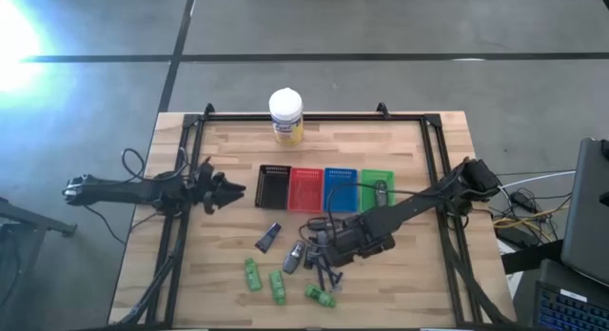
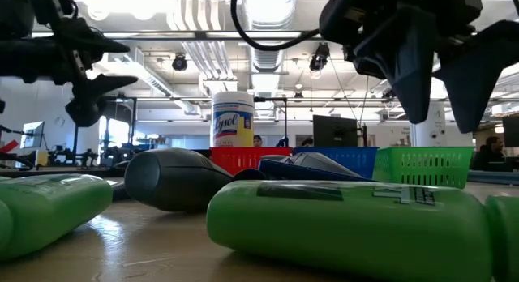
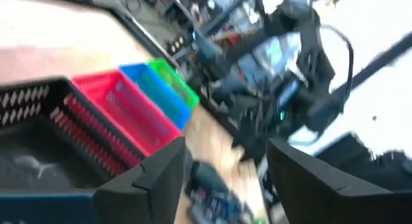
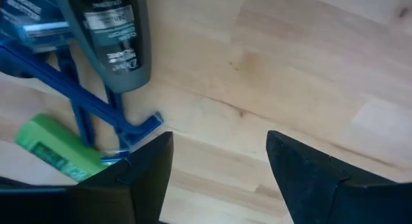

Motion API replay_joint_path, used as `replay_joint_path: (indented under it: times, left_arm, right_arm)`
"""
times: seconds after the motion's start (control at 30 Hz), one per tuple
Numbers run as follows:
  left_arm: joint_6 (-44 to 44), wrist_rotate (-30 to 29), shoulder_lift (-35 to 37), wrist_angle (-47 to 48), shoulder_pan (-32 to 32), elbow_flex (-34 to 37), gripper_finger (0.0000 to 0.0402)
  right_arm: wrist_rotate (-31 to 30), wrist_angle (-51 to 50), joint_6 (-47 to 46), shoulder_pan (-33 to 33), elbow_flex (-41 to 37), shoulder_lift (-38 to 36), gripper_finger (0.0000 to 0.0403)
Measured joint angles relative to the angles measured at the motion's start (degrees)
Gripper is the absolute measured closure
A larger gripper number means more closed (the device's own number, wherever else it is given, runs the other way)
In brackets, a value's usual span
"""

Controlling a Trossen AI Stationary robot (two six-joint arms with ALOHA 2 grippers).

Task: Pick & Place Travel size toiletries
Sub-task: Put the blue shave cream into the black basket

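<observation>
While the right hand (image 1: 319,247) hovers spread and empty over the toiletries (image 1: 290,269) heaped on the near tabletop (image 1: 409,283), the left hand (image 1: 231,191), also spread, moves left of the trays (image 1: 324,188). Risk: those blue razors (image 4: 96,111) lie tangled (crossing the grey tube (image 4: 112,40)), so a careless pinch could drag neighbours along.

toiletries (image 1: 290,269) before trays (image 1: 325,187) (jar (image 1: 285,116) behind)

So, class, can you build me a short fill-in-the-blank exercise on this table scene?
1. In the row of trays, the red tray sits between the black tray and the ___ one.
2. The jar has a ___ lid.
3. The right gripper hovers with nothing between its ___ fingers.

Missing words: blue; white; open
</observation>
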State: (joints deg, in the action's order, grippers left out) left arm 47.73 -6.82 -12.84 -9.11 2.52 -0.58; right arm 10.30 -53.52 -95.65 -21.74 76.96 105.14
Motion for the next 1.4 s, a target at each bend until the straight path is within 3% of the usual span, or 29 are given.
replay_joint_path:
  times: [0.2,0.47,0.7,0.87,0.97,1.17,1.4]
  left_arm:
    - [2.3,-7.5,-6.2,-6.4,0.2,-2.5,0.0194]
    - [3.7,-4.1,-22.2,-2.7,2.7,-14.7,0.0198]
    - [-3.9,0.3,-36.7,16.2,9.2,-26.7,0.0198]
    - [-9.7,-5.3,-42.5,29.0,12.1,-34.8,0.0203]
    - [-11.3,-5.6,-46.2,33.1,12.2,-37.9,0.0217]
    - [-3.0,-5.7,-54.9,34.1,12.2,-41.2,0.0226]
    - [3.4,-1.8,-68.1,34.6,12.7,-45.1,0.0179]
  right_arm:
    - [0.0,0.2,5.3,0.0,-1.1,0.0,0.0139]
    - [-1.5,2.9,11.4,-0.8,-1.1,0.0,0.0117]
    - [-2.3,6.5,13.3,-1.7,-1.1,0.0,0.0097]
    - [-6.5,5.9,8.8,-3.2,-1.1,-0.3,0.0082]
    - [-8.5,5.9,6.7,-4.5,-1.1,-0.3,0.0072]
    - [-9.0,6.0,5.8,-5.4,-1.3,0.0,0.0050]
    - [-9.0,5.9,5.7,-5.4,-1.5,0.0,0.0039]
